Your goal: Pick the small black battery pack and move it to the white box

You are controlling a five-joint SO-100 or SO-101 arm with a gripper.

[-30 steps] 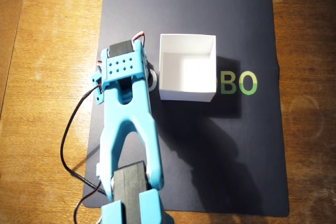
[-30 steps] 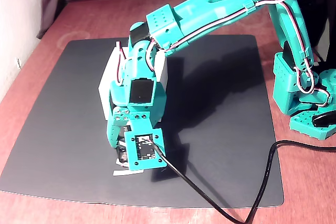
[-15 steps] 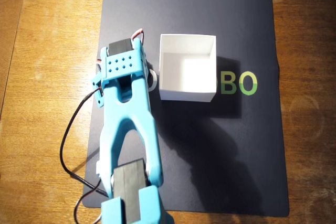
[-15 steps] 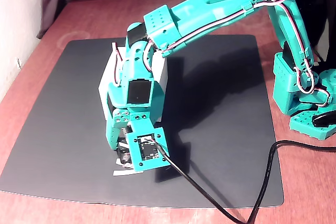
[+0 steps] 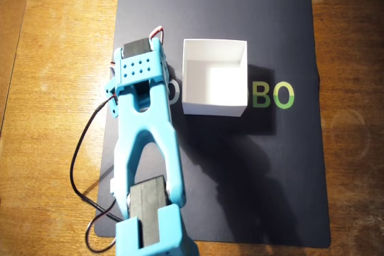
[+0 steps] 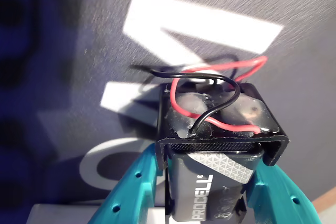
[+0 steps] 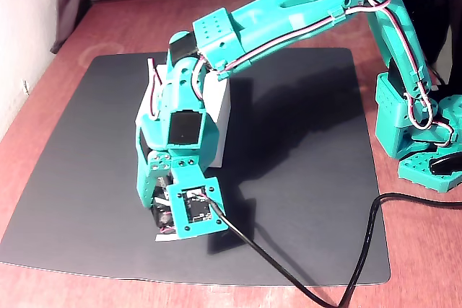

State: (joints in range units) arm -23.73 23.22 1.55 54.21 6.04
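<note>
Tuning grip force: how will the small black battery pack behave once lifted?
The small black battery pack looks rigid and boxy, so the pincer fingers flanking it shouldn't crush it. Its glossy casing may slip. The loose wires would flop and could snag.

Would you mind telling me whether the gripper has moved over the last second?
Yes. In the overhead view the arm's head above the gripper has crept up-frame alongside the white box, which stays put.

Wooden counter (image 5: 54, 88), warm brown grain. A dark mat (image 5: 252, 196) lies flat on it, covering most of the overhead view. White box (image 5: 214, 77) sits on the mat near its far middle, over printed letters (image 5: 273, 95). Black cable (image 5: 78, 166) trails across the counter at left.
</note>
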